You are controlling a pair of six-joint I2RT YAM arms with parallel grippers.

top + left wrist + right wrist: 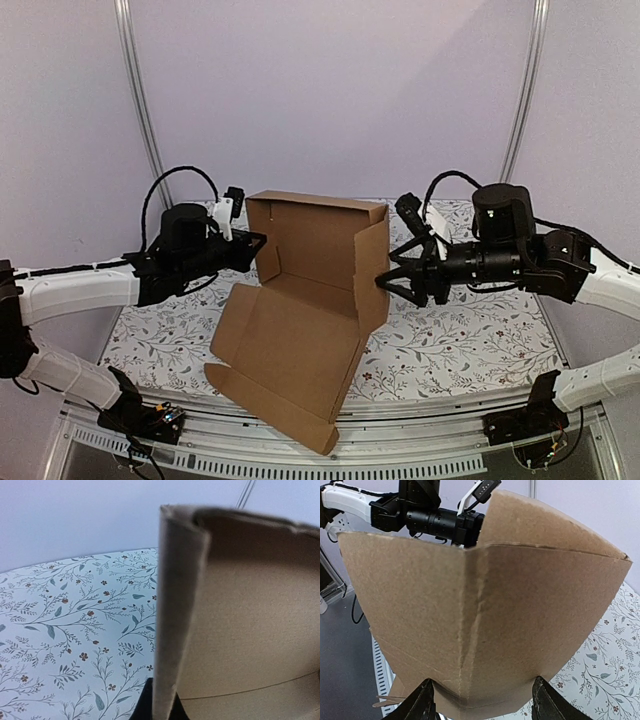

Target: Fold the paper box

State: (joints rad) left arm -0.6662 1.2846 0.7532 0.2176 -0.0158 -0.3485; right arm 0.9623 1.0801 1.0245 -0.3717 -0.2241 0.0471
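Note:
The paper box (300,330) is plain brown cardboard, partly folded. Its back wall stands upright and its large front panel slopes down in the air, reaching past the table's near edge. My left gripper (252,243) is shut on the upper edge of the box's left side wall. In the left wrist view the folded wall (180,605) runs up between the dark fingers (142,705). My right gripper (388,278) is partly open, with its fingers spread against the outside of the right side wall. In the right wrist view that creased wall (495,615) fills the gap between the fingers (422,702).
The table carries a floral cloth (450,340). A metal rail (420,440) runs along the near edge under the overhanging panel. Two frame posts (140,100) stand at the back corners. The left arm (430,520) shows beyond the box in the right wrist view.

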